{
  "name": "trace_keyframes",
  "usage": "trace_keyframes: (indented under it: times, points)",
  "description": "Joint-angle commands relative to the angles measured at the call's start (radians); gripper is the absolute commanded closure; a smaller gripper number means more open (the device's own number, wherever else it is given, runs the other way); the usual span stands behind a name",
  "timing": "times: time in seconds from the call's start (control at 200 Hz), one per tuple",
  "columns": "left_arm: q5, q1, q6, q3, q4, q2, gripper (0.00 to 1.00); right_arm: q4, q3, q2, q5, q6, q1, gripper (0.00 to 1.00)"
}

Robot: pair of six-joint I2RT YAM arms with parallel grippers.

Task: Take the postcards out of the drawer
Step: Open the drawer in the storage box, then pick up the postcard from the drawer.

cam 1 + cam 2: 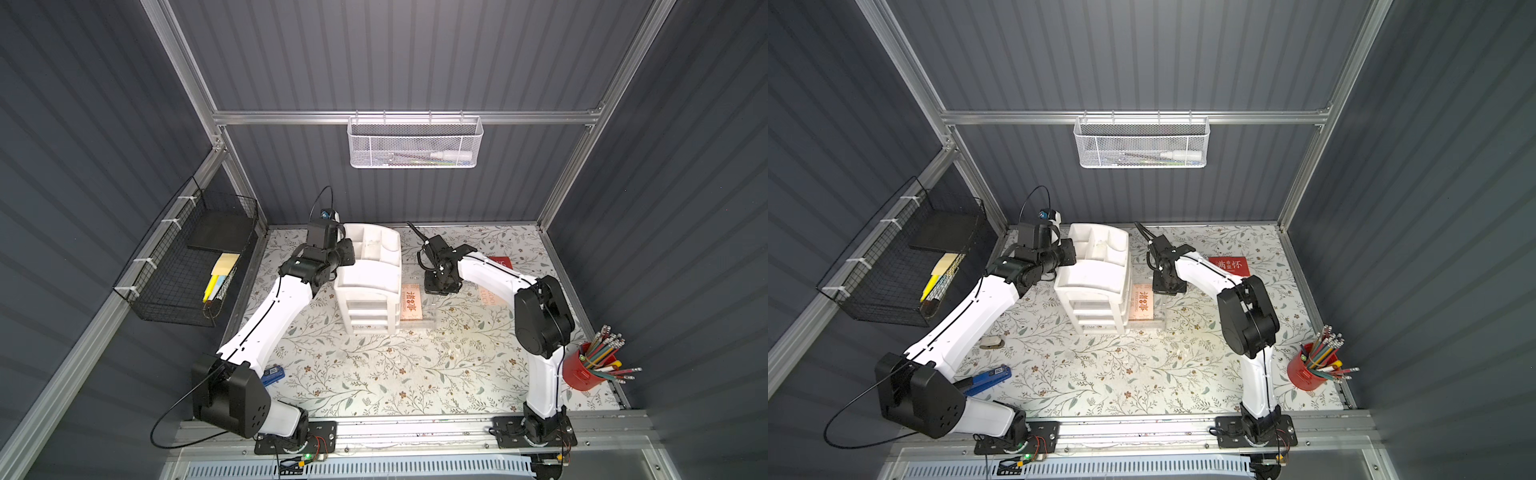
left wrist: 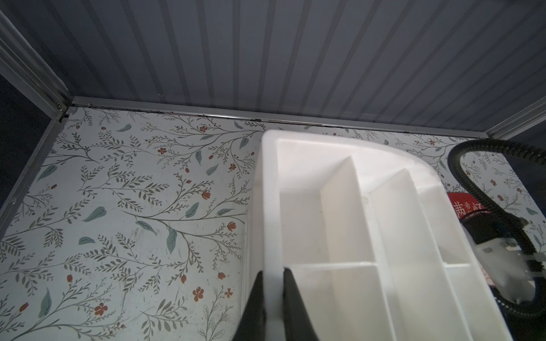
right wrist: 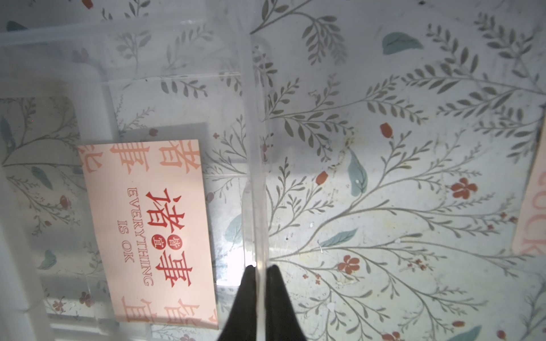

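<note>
A white desk organizer [image 1: 368, 270] [image 1: 1096, 274] stands mid-table, with its clear drawer [image 1: 428, 309] pulled out to the right. One peach-pink postcard [image 1: 410, 305] [image 1: 1140, 303] [image 3: 147, 230] with red characters lies flat inside the drawer. My right gripper [image 3: 261, 267] [image 1: 440, 286] is shut on the drawer's clear front wall [image 3: 254, 118]. My left gripper [image 2: 273, 273] [image 1: 1069, 253] is shut on the organizer's top rim [image 2: 270, 206]. A red postcard [image 1: 1229, 266] [image 2: 464, 206] lies on the table behind the right arm. Another peach postcard [image 1: 487, 297] [image 3: 531, 212] lies partly under that arm.
A black wire basket [image 1: 195, 266] holding yellow pads hangs on the left wall. A white mesh basket [image 1: 415, 143] hangs on the back wall. A red cup of pencils [image 1: 582, 368] stands at the front right. A blue stapler [image 1: 988, 378] lies by the left arm's base.
</note>
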Motion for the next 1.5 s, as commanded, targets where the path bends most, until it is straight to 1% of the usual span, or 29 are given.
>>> trace_keyframes:
  times: [0.0,0.045,0.13,0.19,0.35,0.51,0.65,0.895,1.0,1.156,1.336,1.491]
  points:
    - [-0.048,0.006,0.066,-0.061,-0.157,0.062,1.0,-0.009,-0.013,-0.013,0.038,-0.005,-0.018,0.97]
    - [-0.046,0.006,0.066,-0.061,-0.158,0.061,1.0,-0.006,-0.016,-0.012,0.035,-0.005,-0.02,0.96]
    - [-0.046,0.006,0.067,-0.06,-0.157,0.06,1.0,-0.002,-0.021,-0.018,0.031,-0.002,-0.023,0.86]
    - [-0.043,0.006,0.069,-0.059,-0.156,0.06,1.0,0.001,-0.021,-0.024,0.03,-0.003,-0.023,0.82]
    - [-0.04,0.006,0.069,-0.06,-0.156,0.062,1.0,0.002,-0.021,-0.056,0.03,-0.003,-0.023,0.79]
    - [-0.037,0.006,0.07,-0.061,-0.155,0.062,1.0,0.025,-0.033,-0.107,-0.014,-0.005,-0.022,0.77]
    - [-0.035,0.006,0.07,-0.063,-0.154,0.062,1.0,0.055,-0.034,-0.132,-0.055,0.004,0.003,0.76]
    - [-0.03,0.006,0.069,-0.063,-0.152,0.065,1.0,0.068,0.016,-0.056,-0.091,0.016,0.053,0.75]
    - [-0.028,0.006,0.069,-0.064,-0.153,0.064,1.0,0.073,0.03,-0.014,-0.098,0.024,0.068,0.72]
    - [-0.029,0.006,0.069,-0.065,-0.154,0.062,1.0,0.077,0.044,0.038,-0.103,0.033,0.08,0.71]
    - [-0.024,0.007,0.07,-0.069,-0.154,0.06,1.0,0.079,0.054,0.078,-0.092,0.044,0.08,0.63]
    - [-0.025,0.006,0.07,-0.07,-0.153,0.058,1.0,0.07,0.073,0.113,-0.097,0.05,0.081,0.6]
